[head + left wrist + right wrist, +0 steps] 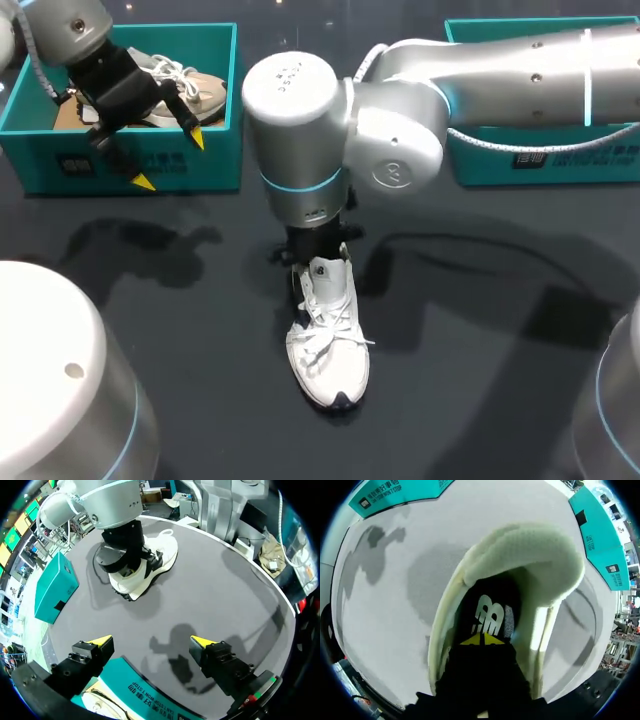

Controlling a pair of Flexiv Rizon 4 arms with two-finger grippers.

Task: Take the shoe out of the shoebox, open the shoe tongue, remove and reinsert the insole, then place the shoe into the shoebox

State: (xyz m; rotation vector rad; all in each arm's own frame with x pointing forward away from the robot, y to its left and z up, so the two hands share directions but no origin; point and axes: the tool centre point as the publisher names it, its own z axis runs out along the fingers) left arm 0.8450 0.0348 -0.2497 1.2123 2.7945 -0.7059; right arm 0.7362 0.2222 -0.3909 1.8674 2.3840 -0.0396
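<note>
OK, right claw (482, 639) tips pinched together inside white lace-up sneaker (328, 340) on dark counter (480, 350); left claw (150, 640) wide open, empty.

Silver-grey casings with cyan light rings at rounded joints and small screws cover the left arm (70, 25) and right arm (520, 65). A braided white cable (500, 145) runs under the latter. The black left hand (151, 640) and right hand (482, 639) have yellow fingertips (100, 640).

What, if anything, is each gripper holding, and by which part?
Left gripper: open, holding nothing. Right gripper: closed inside the white shoe, at the insole; whether it pinches the insole cannot be told.
</note>
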